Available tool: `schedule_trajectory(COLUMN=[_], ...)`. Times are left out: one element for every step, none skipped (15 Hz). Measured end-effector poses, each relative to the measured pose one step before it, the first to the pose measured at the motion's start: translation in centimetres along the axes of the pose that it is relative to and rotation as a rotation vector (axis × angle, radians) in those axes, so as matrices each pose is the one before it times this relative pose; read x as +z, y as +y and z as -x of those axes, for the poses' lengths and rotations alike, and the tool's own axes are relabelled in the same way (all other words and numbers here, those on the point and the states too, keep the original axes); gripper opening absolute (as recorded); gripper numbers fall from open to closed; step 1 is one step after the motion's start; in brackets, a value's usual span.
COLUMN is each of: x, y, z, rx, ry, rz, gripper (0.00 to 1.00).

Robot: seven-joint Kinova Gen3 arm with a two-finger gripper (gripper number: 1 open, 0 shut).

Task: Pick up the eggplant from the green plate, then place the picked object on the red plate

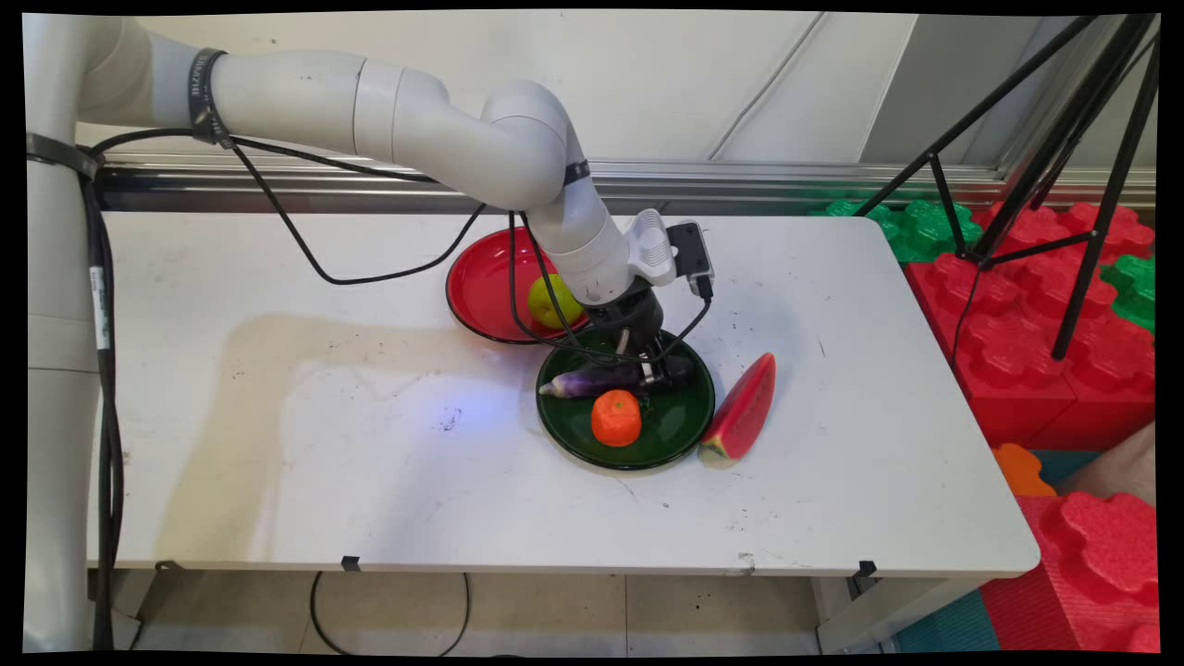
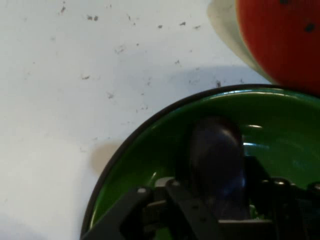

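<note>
An orange (image 1: 616,417) sits at the near side of the green plate (image 1: 682,427), with the purple eggplant (image 1: 592,380) behind it. The arm slants down from the upper left, its gripper (image 1: 654,371) clamped on the eggplant; a watermelon slice (image 1: 741,413) lies to the right

two plates (image 1: 481,277) (image 1: 680,435), one eggplant (image 1: 592,381), one orange (image 1: 616,418)

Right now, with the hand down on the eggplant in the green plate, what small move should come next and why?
Probably a short straight lift. The hand appears closed around the eggplant, which lies in the green plate close beside the orange.
</note>
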Motion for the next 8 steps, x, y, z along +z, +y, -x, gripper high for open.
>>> schedule_trajectory(x=[-0.036, -0.132, -0.267, -0.394, -0.473, -0.644, -0.763, -0.787], y=[-0.006, 0.015, 0.029, 0.007, 0.0, -0.014, -0.041, -0.064], z=[-0.032, -0.093, -0.139, -0.128, -0.108, -0.09, -0.126, -0.098], rx=[0.00271, 0.00497, 0.00682, 0.0063, 0.00509, 0.00516, 0.00513, 0.00238], ry=[0.00027, 0.00119, 0.00129, 0.00218, 0.00297, 0.00308, 0.00368, 0.00393], rz=[-0.001, -0.00148, -0.00293, -0.00458, -0.00533, -0.00732, -0.00874, -0.00863], gripper=[0.0, 0.0, 0.0, 0.0, 0.0, 0.0, 0.0, 0.0])
